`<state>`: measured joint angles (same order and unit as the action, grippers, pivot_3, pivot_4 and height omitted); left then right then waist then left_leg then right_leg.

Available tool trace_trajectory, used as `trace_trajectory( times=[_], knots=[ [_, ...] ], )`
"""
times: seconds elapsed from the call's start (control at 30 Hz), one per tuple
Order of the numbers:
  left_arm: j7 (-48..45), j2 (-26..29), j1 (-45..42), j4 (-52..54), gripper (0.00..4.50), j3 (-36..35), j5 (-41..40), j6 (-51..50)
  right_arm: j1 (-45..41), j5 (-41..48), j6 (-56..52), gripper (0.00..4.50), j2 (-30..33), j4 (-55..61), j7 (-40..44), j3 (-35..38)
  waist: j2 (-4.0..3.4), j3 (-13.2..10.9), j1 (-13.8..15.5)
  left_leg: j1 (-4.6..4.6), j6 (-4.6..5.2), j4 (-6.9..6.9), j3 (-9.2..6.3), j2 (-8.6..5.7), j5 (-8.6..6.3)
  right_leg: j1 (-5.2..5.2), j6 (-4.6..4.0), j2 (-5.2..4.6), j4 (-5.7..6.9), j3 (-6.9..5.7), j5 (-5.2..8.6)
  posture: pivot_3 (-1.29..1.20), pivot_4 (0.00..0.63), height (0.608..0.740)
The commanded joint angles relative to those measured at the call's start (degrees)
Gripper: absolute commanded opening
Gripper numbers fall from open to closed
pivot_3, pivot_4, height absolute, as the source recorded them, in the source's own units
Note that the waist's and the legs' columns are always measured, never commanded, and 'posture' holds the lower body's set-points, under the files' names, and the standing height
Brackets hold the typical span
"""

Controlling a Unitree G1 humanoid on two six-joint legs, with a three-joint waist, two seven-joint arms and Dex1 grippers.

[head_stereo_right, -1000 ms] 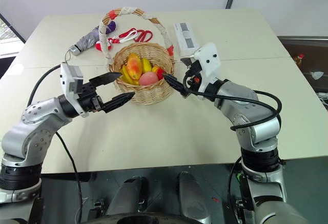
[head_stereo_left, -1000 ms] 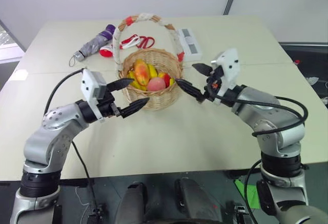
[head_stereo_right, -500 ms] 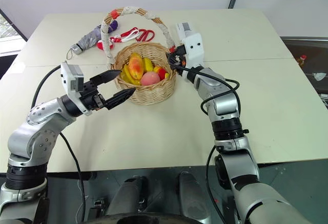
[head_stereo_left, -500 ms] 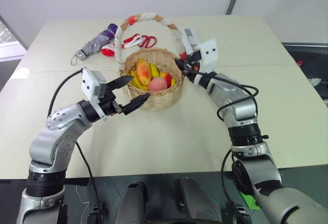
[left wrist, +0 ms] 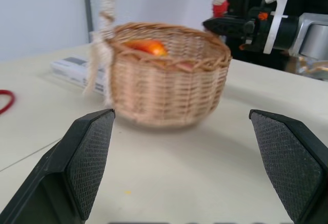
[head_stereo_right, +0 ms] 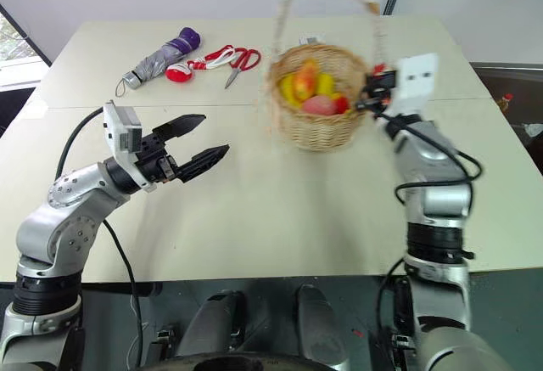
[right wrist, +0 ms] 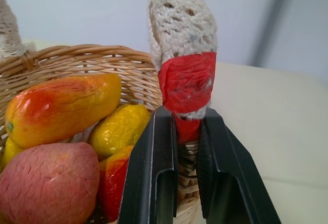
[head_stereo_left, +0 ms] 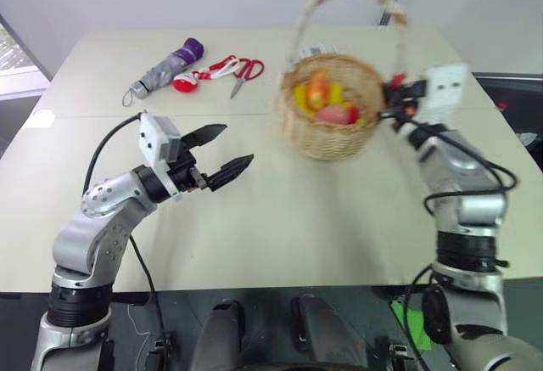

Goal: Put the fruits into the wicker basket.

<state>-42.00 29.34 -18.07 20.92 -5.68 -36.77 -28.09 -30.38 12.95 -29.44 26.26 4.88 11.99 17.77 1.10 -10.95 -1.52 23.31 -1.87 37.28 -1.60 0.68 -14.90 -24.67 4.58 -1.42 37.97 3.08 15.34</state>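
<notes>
Right gripper [right wrist: 177,131] is clamped on the wicker basket's [head_stereo_left: 329,125] handle base; left gripper [head_stereo_left: 222,152] hangs spread and empty. Peach [right wrist: 48,183], lemon [right wrist: 119,126] and mango [right wrist: 61,106] lie inside; a 4th piece, possibly fruit, shows. Loading looks finished; next, release the handle.

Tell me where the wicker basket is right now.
The wicker basket is moving toward the table's far right part, right of the scissors, its handle base clamped by the right gripper.

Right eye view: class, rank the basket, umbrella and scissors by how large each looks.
1. Basket, largest.
2. Umbrella.
3. Scissors, smallest. They lie beside the umbrella, equally far back, so this ranking is fair.
</notes>
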Motion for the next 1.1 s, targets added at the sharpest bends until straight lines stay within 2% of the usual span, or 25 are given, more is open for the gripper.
trace_trajectory(
  times=[0.03, 0.17, 0.23, 0.27, 0.33, 0.37, 0.43, 0.6, 0.77, 0.9, 1.1],
  knots=[
    [-1.4, -0.8, -2.5, -1.0, 4.50, 1.6, 0.8, 1.8, -0.3, -1.8, 0.6, 0.02, 1.7, -2.8, -4.9, 4.7, 0.00, 0.0, -0.5, -0.02, 0.00, 0.00, 0.02, 0.01, 0.00, 0.01, 0.00, 0.02, 0.01, 0.01, 0.00, 0.00, 0.150, 0.740],
    [-2.0, -2.2, -4.7, -3.0, 4.50, 2.7, 1.4, 2.5, -1.2, -1.0, 2.2, 0.02, 1.4, -8.7, -7.9, 7.9, -0.03, 0.0, -1.1, -0.05, -0.02, 0.00, 0.04, 0.02, 0.02, 0.01, 0.00, 0.08, 0.04, 0.06, 0.00, 0.00, 0.150, 0.740],
    [-2.2, -2.4, -5.1, -3.4, 4.50, 2.7, 1.7, 2.7, -1.1, -0.6, 2.9, 1.02, 1.5, -8.8, -7.7, 8.0, -0.03, 0.0, -1.0, -0.07, -0.02, -0.01, 0.04, 0.05, 0.02, 0.01, 0.00, 0.13, 0.05, 0.08, 0.00, 0.00, 0.150, 0.740],
    [-2.3, -2.4, -5.1, -3.6, 4.50, 2.6, 1.8, 2.8, -1.0, -0.4, 3.0, 1.34, 1.5, -8.5, -7.6, 7.9, -0.03, 0.0, -1.0, -0.07, -0.02, 0.00, 0.03, 0.07, 0.02, 0.02, 0.00, 0.20, 0.04, 0.10, 0.00, 0.00, 0.150, 0.740],
    [-2.4, -2.3, -4.8, -3.7, 4.50, 2.5, 1.9, 3.0, -0.4, 0.0, 3.3, 2.26, 1.8, -7.2, -7.3, 8.0, -0.04, 0.0, -1.0, -0.07, -0.02, 0.00, 0.03, 0.09, 0.02, 0.02, 0.00, 0.23, 0.05, 0.14, 0.00, 0.00, 0.150, 0.740],
    [-2.4, -2.2, -4.5, -3.6, 4.50, 2.3, 1.9, 3.0, 0.2, 0.1, 3.3, 2.88, 2.0, -6.0, -7.2, 8.1, -0.04, 0.0, -1.0, -0.07, -0.02, 0.00, 0.02, 0.11, 0.02, 0.02, 0.00, 0.24, 0.05, 0.14, 0.00, 0.00, 0.150, 0.740],
    [-1.9, -1.5, -3.2, -3.5, 4.50, 1.2, 2.3, 2.9, 3.3, 1.0, 1.6, 3.83, 3.2, -1.3, -5.8, 8.9, -0.05, 0.0, -0.9, -0.06, -0.02, 0.00, 0.01, 0.13, 0.02, 0.02, 0.00, 0.25, 0.04, 0.14, 0.00, 0.00, 0.150, 0.740],
    [0.2, 0.5, 0.7, -5.1, 4.50, -0.8, 5.0, 3.6, 15.0, 3.6, 2.0, 3.83, 7.1, 7.3, 3.0, 9.5, -0.05, 0.0, -0.6, -0.03, -0.01, -0.01, -0.05, 0.15, 0.02, 0.03, -0.01, 0.25, 0.00, 0.13, 0.01, 0.00, 0.150, 0.740],
    [1.6, 2.4, 4.7, -8.2, 4.50, -2.7, 8.4, 5.4, 23.4, 8.8, 4.5, 3.83, 7.7, 12.6, 12.1, 9.8, -0.06, 0.0, -1.1, -0.28, -0.01, 0.00, -0.01, 0.19, 0.01, 0.23, 0.00, 0.31, 0.01, 0.19, 0.02, 0.00, 0.150, 0.740],
    [4.2, 1.9, 7.2, -12.0, 4.50, -4.4, 11.6, 8.5, 26.6, 10.6, 5.3, 3.83, 7.1, 18.5, 20.5, -0.5, -0.06, 0.0, -1.2, -0.49, -0.01, -0.05, 0.05, 0.30, 0.01, 0.28, -0.01, 0.52, 0.03, 0.36, 0.02, 0.00, 0.150, 0.740],
    [5.2, 0.8, 10.8, -11.5, 4.50, -4.7, 13.0, 11.5, 22.1, 5.2, 10.2, 3.83, 3.4, 13.3, 22.2, -12.9, -0.02, 0.0, -0.9, -0.69, -0.02, -0.12, 0.08, 0.35, 0.01, 0.44, -0.04, 0.56, 0.03, 0.43, 0.04, 0.00, 0.150, 0.740]
  ],
)
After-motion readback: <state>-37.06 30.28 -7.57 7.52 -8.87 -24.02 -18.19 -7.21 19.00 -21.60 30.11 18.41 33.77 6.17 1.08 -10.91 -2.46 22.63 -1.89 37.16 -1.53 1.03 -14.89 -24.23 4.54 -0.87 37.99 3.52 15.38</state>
